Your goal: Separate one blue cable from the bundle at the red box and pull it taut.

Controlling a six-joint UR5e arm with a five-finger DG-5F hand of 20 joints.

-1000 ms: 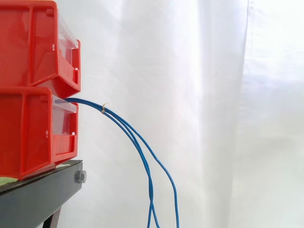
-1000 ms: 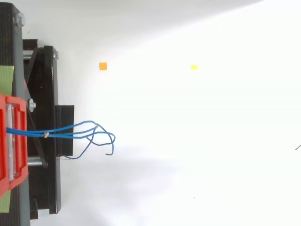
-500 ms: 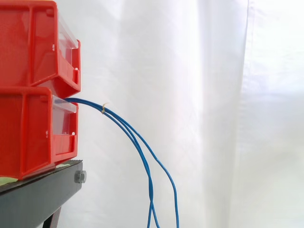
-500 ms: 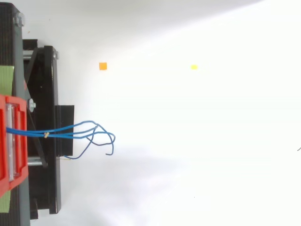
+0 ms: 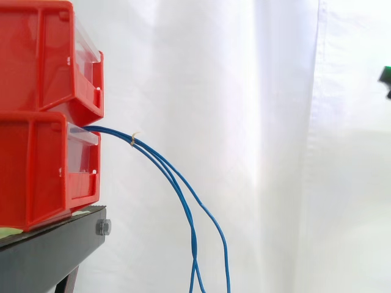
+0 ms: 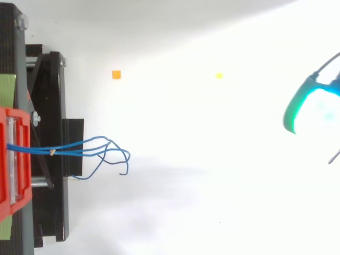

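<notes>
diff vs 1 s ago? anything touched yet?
The hand has come in from the right edge of both views, moving left toward the bins. It is well clear of the blue cables and has taken hold of nothing. Unchanged: the cables hang slack out of the lower red bin, the tie sits around them near the bin, and the black stand is where it was.

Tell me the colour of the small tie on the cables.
Pale yellow tie, best in side view.
</notes>
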